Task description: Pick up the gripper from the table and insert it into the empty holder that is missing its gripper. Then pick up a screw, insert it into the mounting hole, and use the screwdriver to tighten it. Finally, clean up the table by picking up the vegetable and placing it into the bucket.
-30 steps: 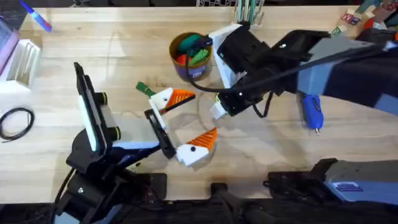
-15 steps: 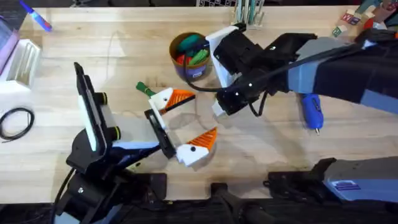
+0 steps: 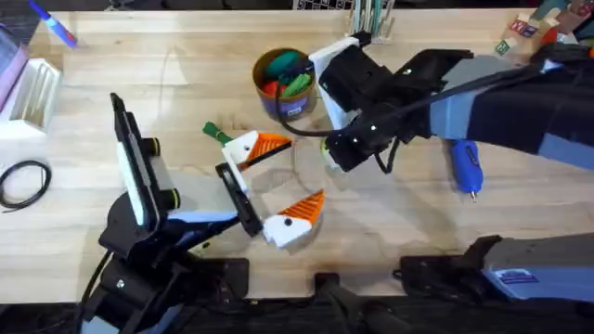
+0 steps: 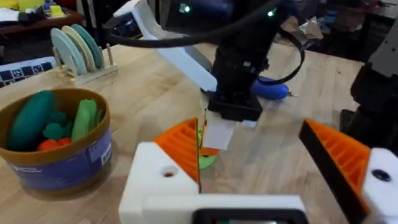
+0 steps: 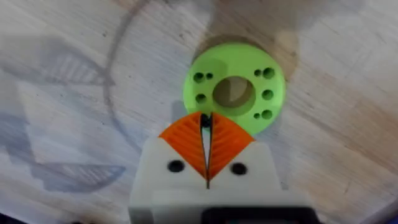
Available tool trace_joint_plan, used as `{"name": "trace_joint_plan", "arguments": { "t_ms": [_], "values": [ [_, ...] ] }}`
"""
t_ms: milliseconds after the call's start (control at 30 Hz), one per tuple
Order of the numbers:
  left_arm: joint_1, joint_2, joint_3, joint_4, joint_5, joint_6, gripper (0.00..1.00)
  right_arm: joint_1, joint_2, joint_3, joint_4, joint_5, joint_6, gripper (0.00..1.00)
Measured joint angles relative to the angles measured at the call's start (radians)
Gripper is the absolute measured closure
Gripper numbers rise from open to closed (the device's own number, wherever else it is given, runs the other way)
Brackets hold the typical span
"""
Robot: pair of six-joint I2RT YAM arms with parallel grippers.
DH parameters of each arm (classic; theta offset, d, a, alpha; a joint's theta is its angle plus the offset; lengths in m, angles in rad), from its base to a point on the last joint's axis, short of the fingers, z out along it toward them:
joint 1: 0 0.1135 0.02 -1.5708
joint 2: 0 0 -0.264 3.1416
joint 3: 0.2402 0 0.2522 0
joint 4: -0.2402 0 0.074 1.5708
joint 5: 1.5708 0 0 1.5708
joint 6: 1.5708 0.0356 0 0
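We find the right gripper (image 5: 206, 152) with jaws together above a lime-green disc (image 5: 235, 93) on the surface (image 3: 186, 74); left gripper (image 3: 278, 186) jaws apart, empty.

Lime-green disc (image 5: 235, 93) w/ dark holes, orange ribbed pads (image 5: 186, 142), prob. blue screwdriver (image 3: 465, 165).

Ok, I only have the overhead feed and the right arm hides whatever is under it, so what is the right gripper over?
Observer: A lime-green disc lying flat on the table, just past the tips of the right gripper.
Operator: Is that gripper open?
Observer: No, its orange pads are pressed together.
Operator: Is the disc plain?
Observer: No, it has a large central hole with small holes grouped around it.
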Motion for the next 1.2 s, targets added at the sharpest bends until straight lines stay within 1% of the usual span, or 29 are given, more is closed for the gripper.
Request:
{"name": "trace_joint_plan", "arguments": {
  "t_ms": [100,233,433,533,633,800,900,1000,1200],
  "values": [
    [0.0,0.0,0.0,0.0,0.0,0.0,0.015,0.0,0.0,0.017,-0.035,0.007,-0.014,0.995],
    [0.0,0.0,0.0,0.0,0.0,0.0,0.015,-0.001,-0.015,0.101,-0.111,0.011,-0.043,0.995],
    [0.0,0.0,0.0,0.0,0.0,0.0,0.015,-0.001,-0.06,0.352,-0.276,0.011,-0.126,0.995],
    [0.0,0.0,0.0,0.0,-0.001,0.0,0.015,0.005,-0.064,0.49,-0.318,0.007,-0.176,0.995],
    [0.0,0.0,0.0,0.0,-0.002,0.0,0.016,0.035,-0.063,0.588,-0.337,0.007,-0.209,0.995],
    [0.0,0.0,0.0,0.0,-0.002,0.0,0.015,0.127,-0.034,0.709,-0.405,0.006,-0.23,0.995],
    [0.0,0.0,0.0,0.0,-0.002,0.0,0.016,0.177,0.014,0.761,-0.435,-0.003,-0.233,0.995],
    [0.0,0.0,0.0,0.0,-0.002,0.0,0.015,0.217,0.071,0.791,-0.439,-0.048,-0.237,0.995],
    [0.0,0.0,0.0,0.0,-0.002,0.0,0.015,0.276,0.139,0.804,-0.439,-0.104,-0.238,0.995]
  ]
}}
